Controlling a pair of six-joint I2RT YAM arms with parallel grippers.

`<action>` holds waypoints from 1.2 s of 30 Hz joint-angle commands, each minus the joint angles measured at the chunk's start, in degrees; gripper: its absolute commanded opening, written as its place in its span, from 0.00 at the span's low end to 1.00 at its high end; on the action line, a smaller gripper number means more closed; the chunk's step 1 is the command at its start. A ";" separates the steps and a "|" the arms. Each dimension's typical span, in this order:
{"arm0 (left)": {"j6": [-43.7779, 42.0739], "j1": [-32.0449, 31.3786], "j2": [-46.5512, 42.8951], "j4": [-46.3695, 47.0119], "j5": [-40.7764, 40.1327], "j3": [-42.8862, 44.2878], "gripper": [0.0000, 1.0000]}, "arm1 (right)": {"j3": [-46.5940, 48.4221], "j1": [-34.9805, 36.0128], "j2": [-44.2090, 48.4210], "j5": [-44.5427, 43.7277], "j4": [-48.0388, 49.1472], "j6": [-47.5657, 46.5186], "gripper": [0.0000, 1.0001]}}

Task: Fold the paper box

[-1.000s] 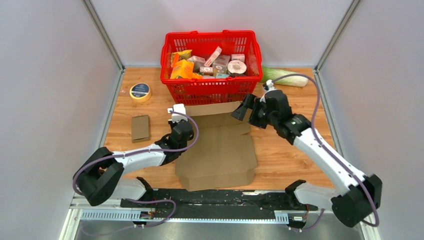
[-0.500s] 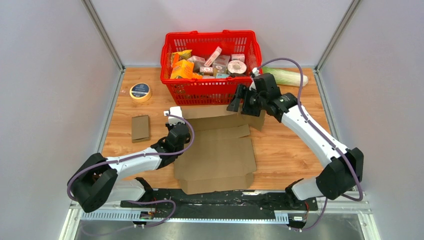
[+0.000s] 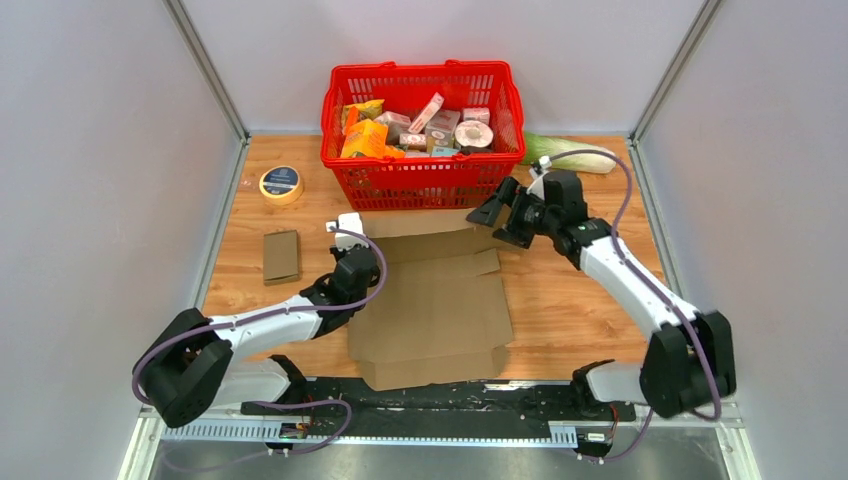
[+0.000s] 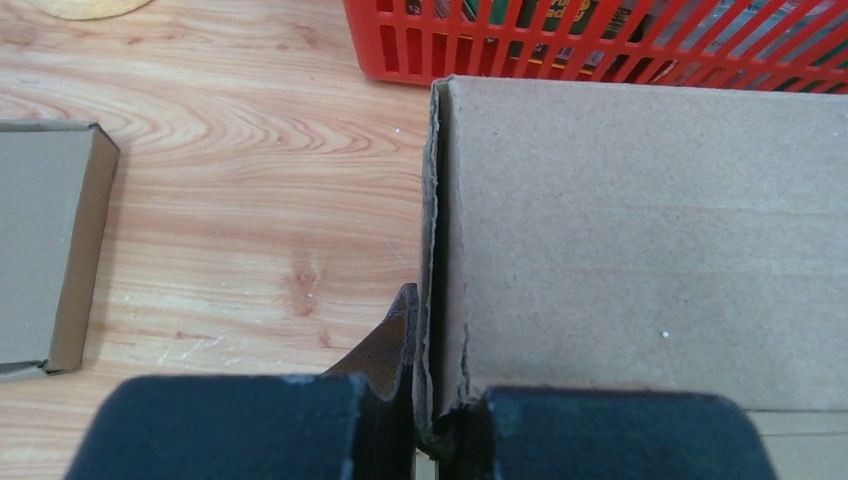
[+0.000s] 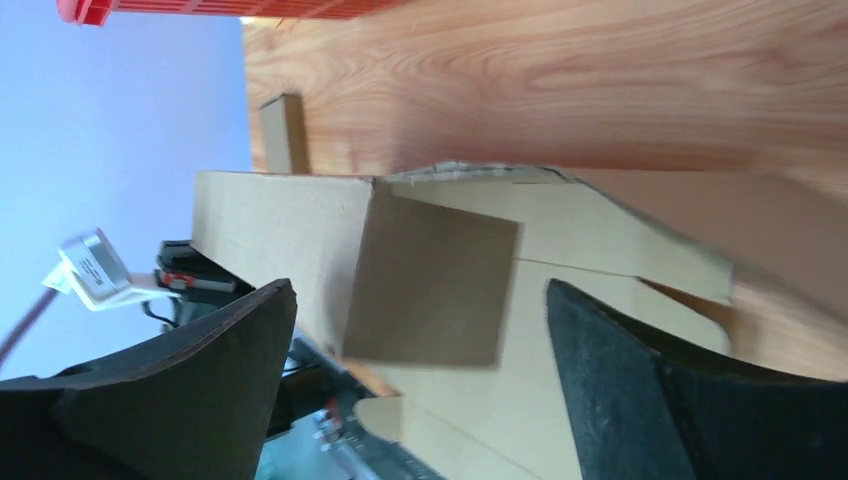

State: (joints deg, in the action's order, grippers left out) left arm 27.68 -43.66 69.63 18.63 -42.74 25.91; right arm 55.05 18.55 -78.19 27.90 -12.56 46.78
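The paper box [image 3: 432, 305] is a flat brown cardboard blank lying unfolded on the wooden table, its far strip close to the basket. My left gripper [image 3: 365, 258] is shut on the blank's left edge; in the left wrist view the cardboard [image 4: 640, 250] runs away from the pinching fingers [image 4: 530, 430]. My right gripper [image 3: 497, 213] hovers open over the far right corner. In the right wrist view a cardboard flap [image 5: 430, 280] shows between the spread fingertips [image 5: 230, 350], touching neither.
A red basket [image 3: 420, 175] full of groceries stands just behind the blank. A yellow tape roll [image 3: 281, 184] and a small flat brown box [image 3: 281, 256] lie at the left. A green vegetable [image 3: 575, 155] lies at the back right.
The right gripper swung toward the basket, lifting the far right flap, then drew back right, still open. The blank shifted slightly toward the near edge. The left grip stayed shut.
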 commanded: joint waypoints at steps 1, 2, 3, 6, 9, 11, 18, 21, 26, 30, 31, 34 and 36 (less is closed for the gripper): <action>2.56 -0.02 0.34 -5.54 2.84 -0.60 0.00 | -0.36 2.01 13.13 -18.26 -13.79 -17.41 1.00; 2.47 -0.11 0.34 -5.71 2.75 -0.60 0.00 | -5.69 2.02 17.59 -19.45 -13.11 -18.21 1.00; 2.29 -0.02 0.42 -5.80 2.75 -0.51 0.00 | -8.26 2.02 19.12 -20.07 -11.80 -17.87 1.00; 1.94 -0.02 0.51 -6.41 2.58 -0.16 0.00 | -16.52 4.47 22.47 -25.15 -5.04 -16.73 0.85; 2.46 -0.02 0.34 -7.30 2.58 -0.25 0.00 | -19.09 10.09 19.77 -39.03 0.76 -18.30 0.37; 3.08 -0.02 0.34 -7.47 2.75 -0.25 0.00 | -19.19 13.70 16.60 -45.81 6.39 -21.03 0.03; 2.46 -0.02 0.87 -9.23 2.22 0.81 0.00 | -14.00 15.03 -0.89 -55.50 8.16 -21.82 0.00; 2.46 -0.02 0.60 -9.05 2.14 0.63 0.00 | -15.05 15.03 -4.07 -53.40 12.02 -21.82 0.00; 2.20 -0.02 1.21 -9.05 2.31 0.89 0.00 | -13.65 15.91 -8.81 -50.92 16.51 -20.95 0.00; 2.29 -0.02 1.56 -8.79 2.49 0.81 0.00 | -15.23 16.43 -10.66 -53.03 18.62 -20.42 0.00; 2.29 -0.02 1.65 -8.70 2.57 0.81 0.00 | -15.49 16.70 -10.75 -54.60 18.62 -19.81 0.00; 2.55 -0.02 1.83 -8.79 2.84 0.81 0.00 | -16.99 17.31 -10.58 -56.71 18.88 -19.28 0.00; 2.55 -0.02 1.83 -8.70 2.84 0.63 0.00 | -17.43 17.75 -10.14 -59.18 18.01 -18.75 0.00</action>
State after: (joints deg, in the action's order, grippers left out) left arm 28.23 -43.53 69.87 15.92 -42.52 27.27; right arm 39.42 35.11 -87.99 -26.37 5.15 26.17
